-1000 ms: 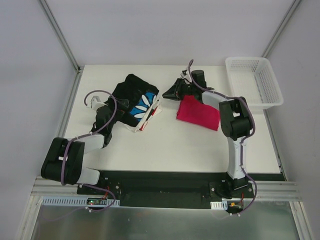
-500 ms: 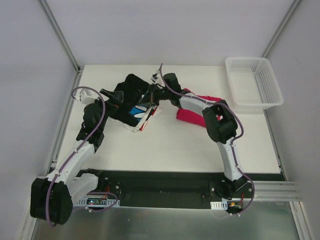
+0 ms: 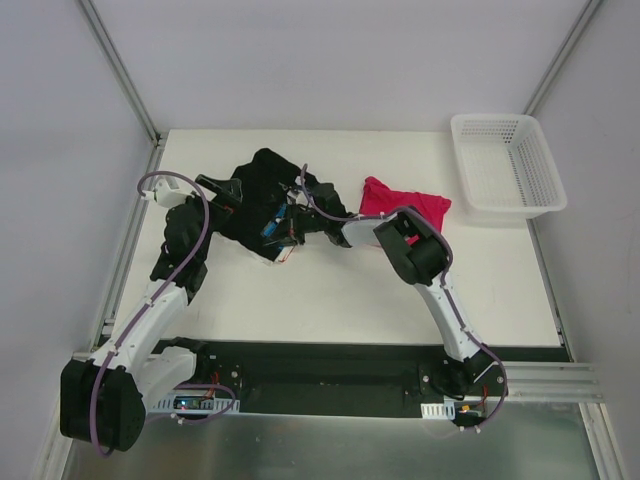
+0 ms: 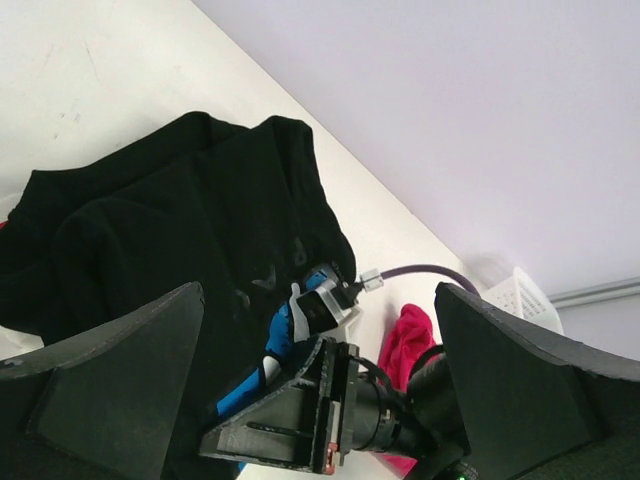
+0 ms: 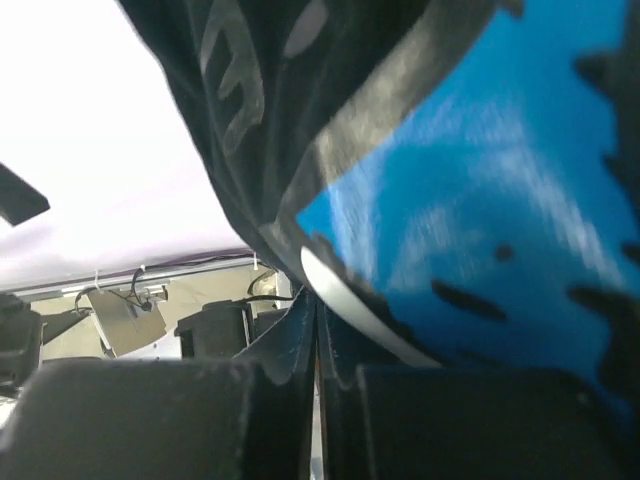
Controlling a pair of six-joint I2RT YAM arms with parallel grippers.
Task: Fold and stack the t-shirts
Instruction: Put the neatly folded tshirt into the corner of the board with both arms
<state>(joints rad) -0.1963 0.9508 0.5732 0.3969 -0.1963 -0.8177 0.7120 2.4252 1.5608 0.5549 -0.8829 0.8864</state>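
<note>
At the left, our left gripper stands wide open and holds nothing. It is well above the black t-shirt, probably to take its other edge. This shirt lies crumpled on the far part of the table. Our right gripper reaches across with its jaws closed on a fold beside the blue print, we judge to spread the shirt flat. The crimson t-shirt lies bunched further right, near the basket.
</note>
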